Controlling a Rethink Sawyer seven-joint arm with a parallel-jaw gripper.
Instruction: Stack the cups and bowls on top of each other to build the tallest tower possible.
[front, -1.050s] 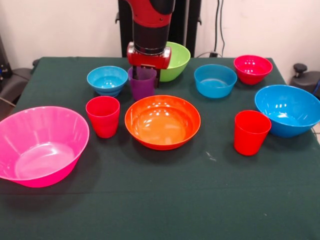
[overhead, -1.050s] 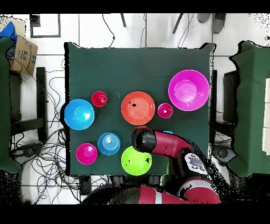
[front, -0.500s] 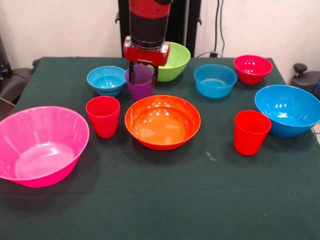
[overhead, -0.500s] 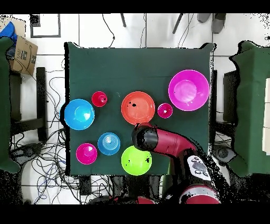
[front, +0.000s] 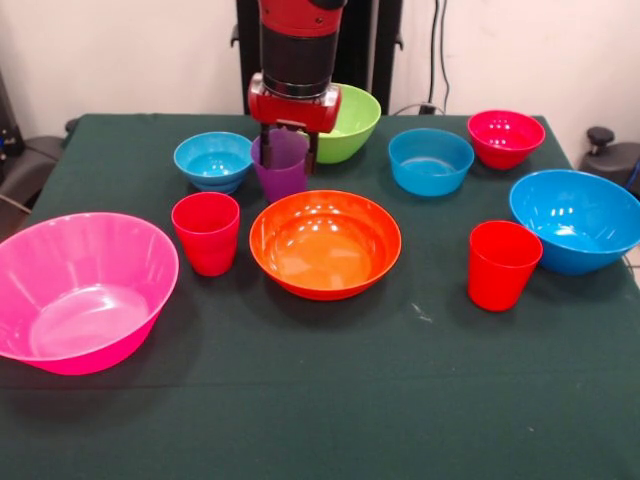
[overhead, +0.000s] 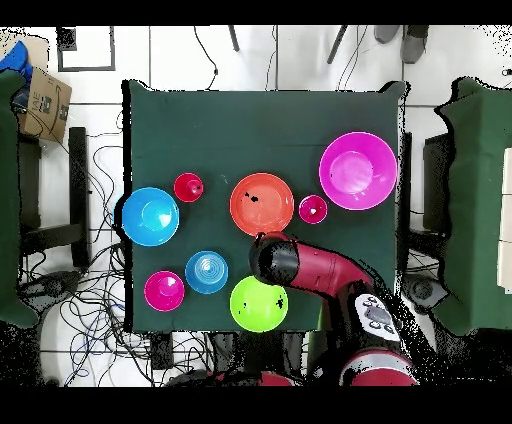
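1. We read no brand or writing on any cup or bowl; a cardboard box (overhead: 45, 100) off the surface's corner carries dark print that we cannot make out.
2. The end effector (front: 288, 152) hangs over the purple cup (front: 283, 170) with one dark finger (front: 266, 142) at the rim's 9 o'clock and the other at its 3 o'clock, spread on either side of the rim; we cannot tell whether they touch it.
3. The purple cup is translucent and stands upright on the green surface (front: 330, 400), just beyond the orange bowl (front: 325, 243), toward its 11 o'clock in the front view.
4. A small blue bowl (front: 214, 160) sits at the cup's 9 o'clock, and the lime green bowl (front: 350, 122) at its 2 o'clock, partly behind the arm.
5. One red cup (front: 207, 232) stands at the orange bowl's 9 o'clock, another red cup (front: 502, 264) at its 3 o'clock.
6. The large pink bowl (front: 80, 290) is glossy and sits flat, at 8 o'clock from the orange bowl.
7. A second small blue bowl (front: 430, 160), the red-magenta bowl (front: 505, 137) and the large blue bowl (front: 578, 220) lie toward 1 to 3 o'clock.
8. Nothing is stacked; every piece stands alone.
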